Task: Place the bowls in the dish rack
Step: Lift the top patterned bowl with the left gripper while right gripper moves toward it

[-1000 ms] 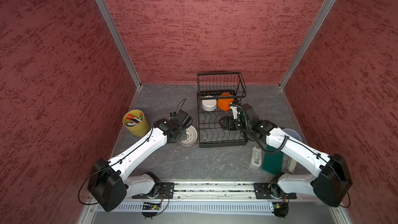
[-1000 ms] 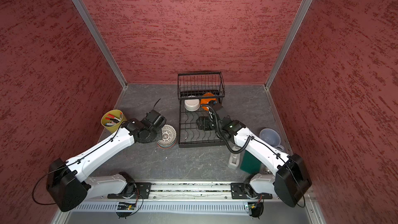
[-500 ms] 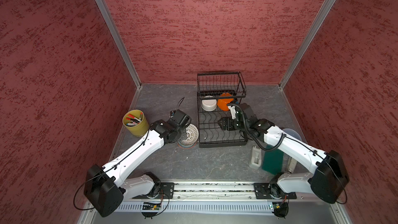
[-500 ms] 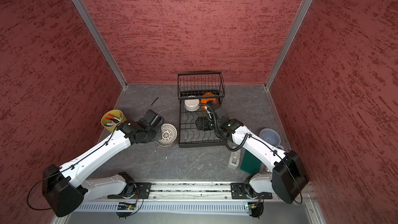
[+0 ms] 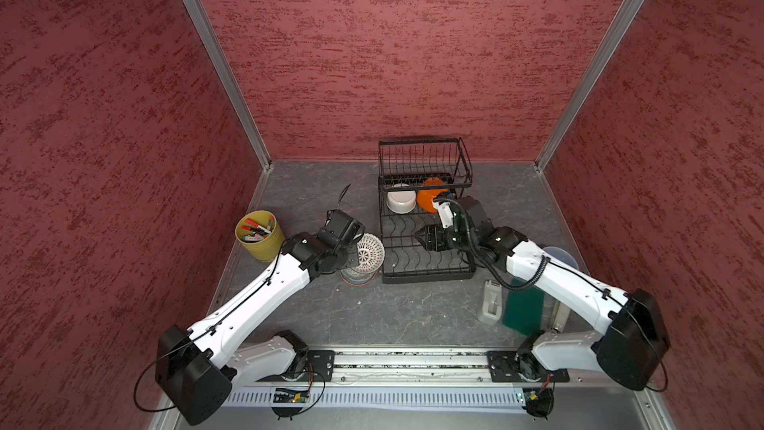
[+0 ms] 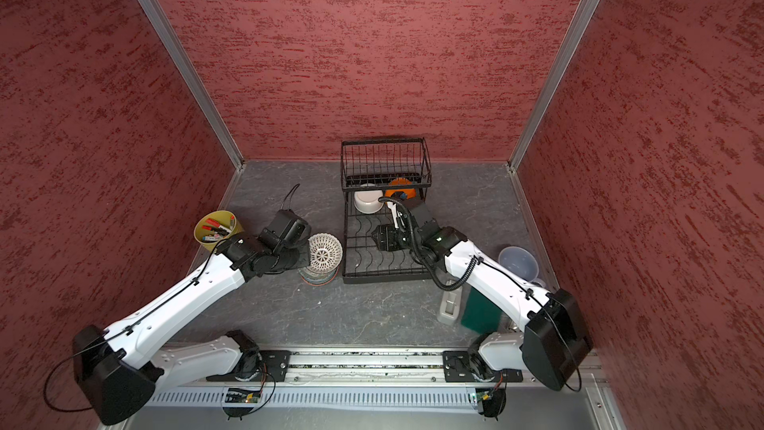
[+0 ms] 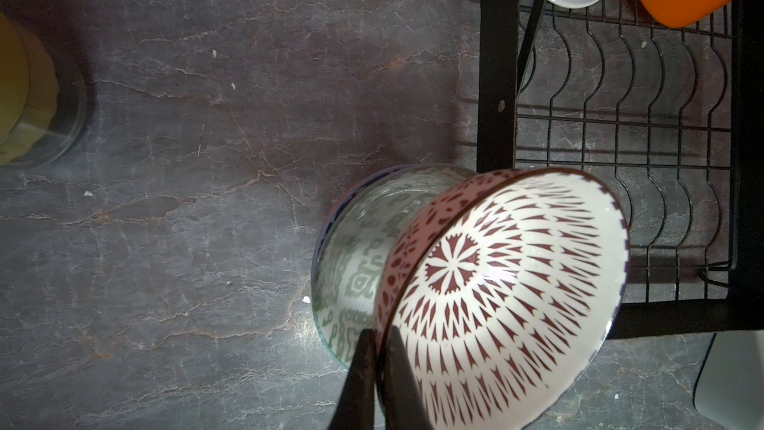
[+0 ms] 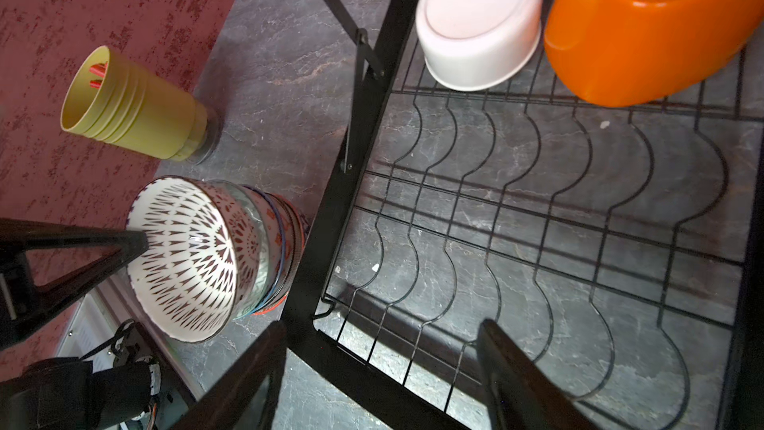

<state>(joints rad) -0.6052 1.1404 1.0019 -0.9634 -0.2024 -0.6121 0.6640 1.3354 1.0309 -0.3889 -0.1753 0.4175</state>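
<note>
The red-patterned bowl (image 7: 508,295) is tilted on edge just beside the left side of the dish rack (image 5: 428,278), above the stack of bowls (image 5: 359,277) standing there, and my left gripper (image 7: 378,335) is clamped on its rim. A white bowl (image 5: 400,200) and an orange bowl (image 5: 428,199) lie side by side, bottoms showing, at the rack's far end under its raised basket. My right gripper (image 8: 382,326) hovers over the rack's base tray, jaws spread with nothing between them.

Even light from above, soft shadows beneath the dish rack (image 8: 330,208), sharp focus
</note>
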